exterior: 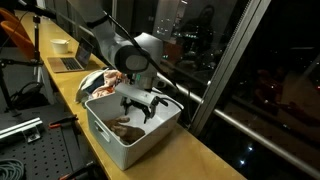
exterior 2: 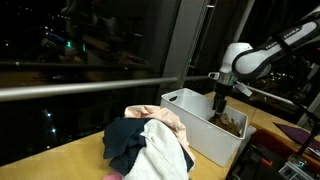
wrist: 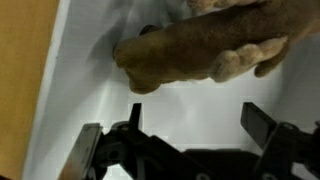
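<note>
Colours we're seeing here
Brown plush toy (wrist: pixel 190 50), white bin (exterior: pixel 135 150), black gripper (wrist: pixel 175 130); we spot navy, white and peach clothes (exterior 2: pixel 150 145).

clothes heap (exterior 2: pixel 150 146) (dark, white, pink) | laptop (exterior: pixel 68 63) | white bowl (exterior: pixel 60 45) | wooden table (exterior 2: pixel 55 165)

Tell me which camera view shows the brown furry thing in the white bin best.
The wrist view: the brown furry thing fills its upper part, close up. In both exterior views it is only a small brown patch low in the white bin.

The bin (exterior: pixel 125 150) looks smooth white plastic, the toy (wrist: pixel 200 40) fuzzy brown plush — clothes (exterior 2: pixel 150 145) soft cloth, table (exterior: pixel 200 152) matt wood.
</note>
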